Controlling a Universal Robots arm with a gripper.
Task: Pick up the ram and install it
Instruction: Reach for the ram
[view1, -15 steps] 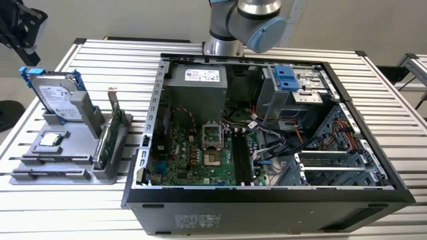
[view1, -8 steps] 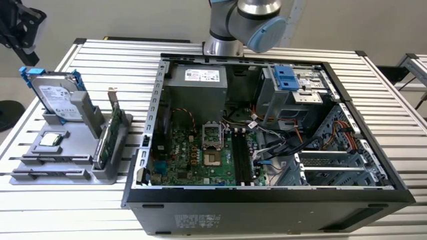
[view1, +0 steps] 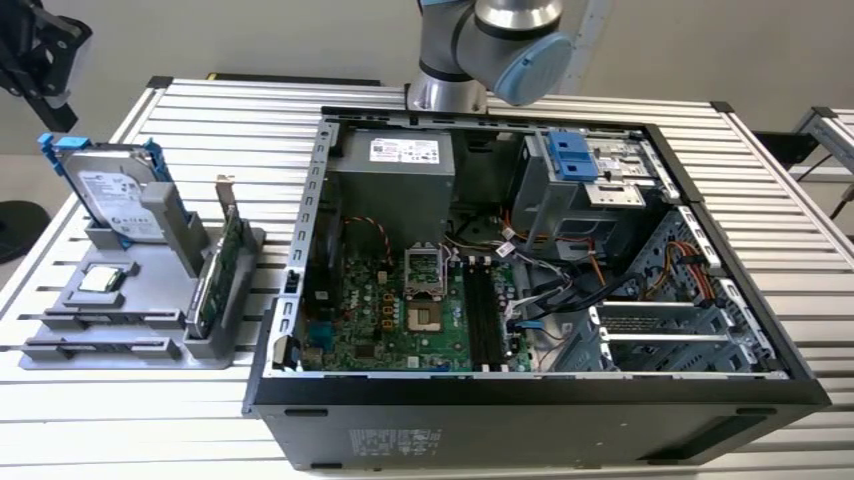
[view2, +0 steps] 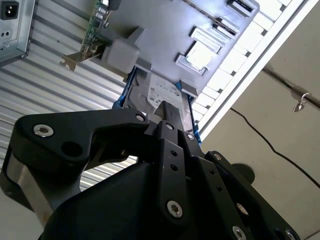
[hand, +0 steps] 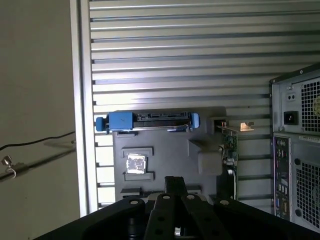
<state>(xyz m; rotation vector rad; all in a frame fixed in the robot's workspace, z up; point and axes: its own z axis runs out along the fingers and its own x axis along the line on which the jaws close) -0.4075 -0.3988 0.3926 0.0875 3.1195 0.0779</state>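
Observation:
The ram is out of view or hidden; I cannot pick it out on the grey holder (view1: 134, 300) or in the motherboard's black slots (view1: 483, 320). In both wrist views my gripper (hand: 175, 181) (view2: 167, 109) hangs high above the holder (hand: 165, 150), fingertips pressed together, shut, with nothing visible between them. It sits over the holder, higher than the CPU chip (hand: 136, 163). In the exterior view the arm's joint (view1: 497, 45) rises behind the open computer case (view1: 534, 400).
The holder carries a silver hard drive with blue rails (view1: 114, 195) (hand: 147, 120), a green card with a metal bracket (view1: 220, 265) (hand: 230, 150) and the CPU chip (view1: 104, 280). The slatted table's edge (hand: 82, 100) runs beside the holder.

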